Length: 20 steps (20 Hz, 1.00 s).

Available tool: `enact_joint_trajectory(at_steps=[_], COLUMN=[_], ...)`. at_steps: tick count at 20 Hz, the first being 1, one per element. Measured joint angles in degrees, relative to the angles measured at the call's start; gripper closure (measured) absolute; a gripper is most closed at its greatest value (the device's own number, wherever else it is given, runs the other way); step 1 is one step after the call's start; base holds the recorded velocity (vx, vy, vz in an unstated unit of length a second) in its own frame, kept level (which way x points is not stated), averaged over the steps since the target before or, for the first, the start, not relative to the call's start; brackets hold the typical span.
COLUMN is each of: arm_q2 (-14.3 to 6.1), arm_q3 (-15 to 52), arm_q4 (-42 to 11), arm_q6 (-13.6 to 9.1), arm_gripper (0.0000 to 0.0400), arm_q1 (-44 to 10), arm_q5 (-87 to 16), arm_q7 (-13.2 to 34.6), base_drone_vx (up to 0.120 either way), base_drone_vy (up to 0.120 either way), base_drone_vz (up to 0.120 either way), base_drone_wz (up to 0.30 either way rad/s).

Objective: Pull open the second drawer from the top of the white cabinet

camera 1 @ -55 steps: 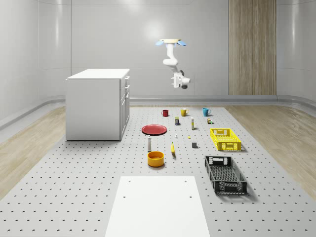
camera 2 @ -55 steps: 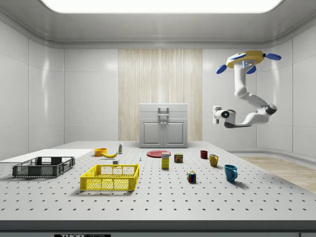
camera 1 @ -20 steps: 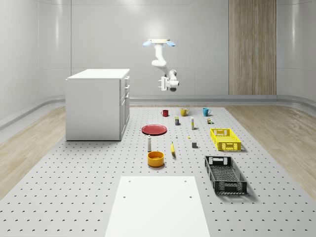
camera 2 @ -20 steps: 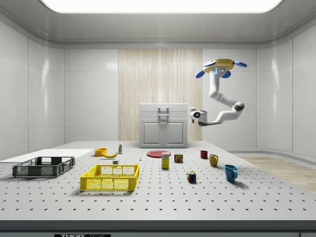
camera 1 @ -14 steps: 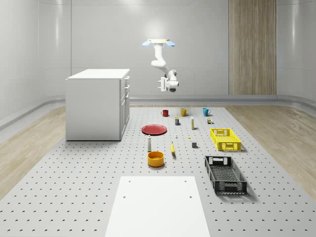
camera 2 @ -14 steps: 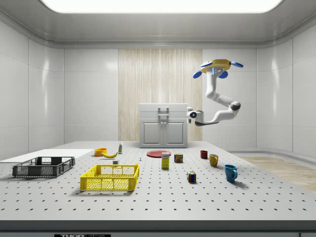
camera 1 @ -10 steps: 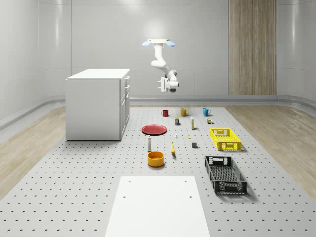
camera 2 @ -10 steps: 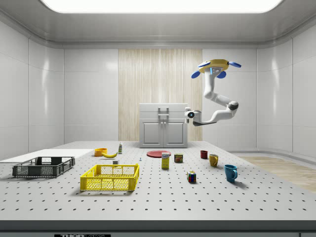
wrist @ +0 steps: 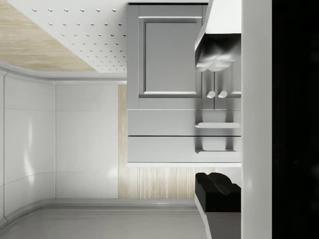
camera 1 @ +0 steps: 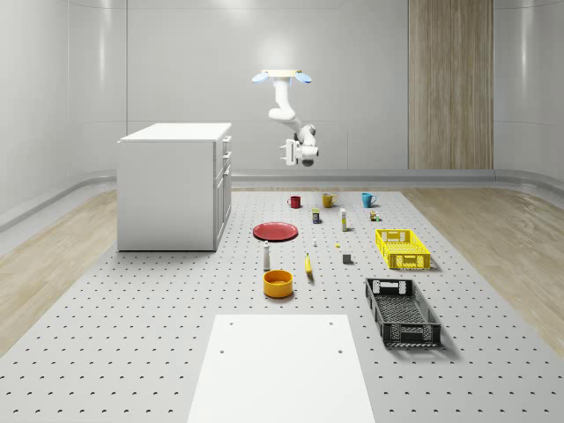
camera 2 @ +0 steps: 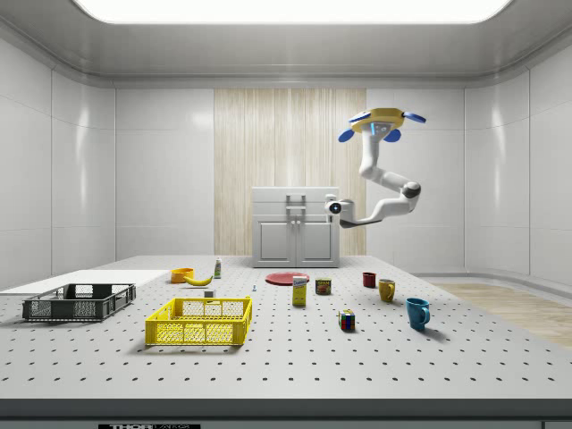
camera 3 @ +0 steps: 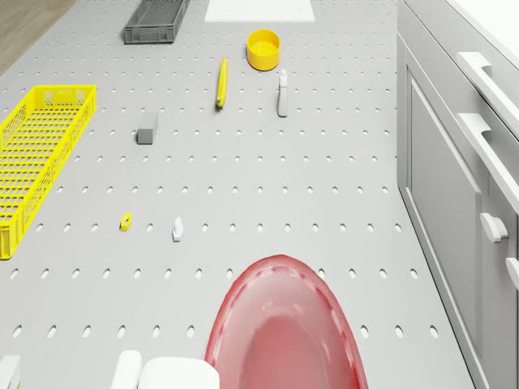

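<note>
The tall white cabinet [camera 1: 174,187] is standing at the whole-scene view's left on the grey perforated table [camera 1: 141,326], its second drawer from the top [wrist: 164,122] sitting flush; the two-finger gripper [camera 1: 285,152] is hanging spread and empty, well apart from it; the yellow-bodied drone [camera 1: 281,76] is hovering roughly above the red mug [camera 1: 276,231].

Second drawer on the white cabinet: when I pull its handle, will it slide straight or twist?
The second drawer probably slides straight: its front looks rigid and its handle sits mid-width. The white cabinet looks bulky and sits flat, so tipping seems unlikely. The bar handle looks smooth, so the end effector might slip.
</note>
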Motion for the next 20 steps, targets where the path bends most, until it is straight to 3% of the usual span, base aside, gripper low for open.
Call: enact_joint_trajectory(at_steps=[16, 20], arm_q2=[-1.87, -2.27], arm_q3=[-0.49, -0.59], arm_q4=[-0.24, -0.29], arm_q6=[1.57, 1.9], arm_gripper=[0.01, 0.01], arm_q1=[1.66, 2.0], arm_q5=[-1.54, -1.87], arm_q7=[1.28, 1.56], base_drone_vx=[0.12, 0.12], base_drone_vy=[-0.115, -0.02], base_drone_vz=[0.0, 0.0], base_drone_wz=[0.0, 0.0])
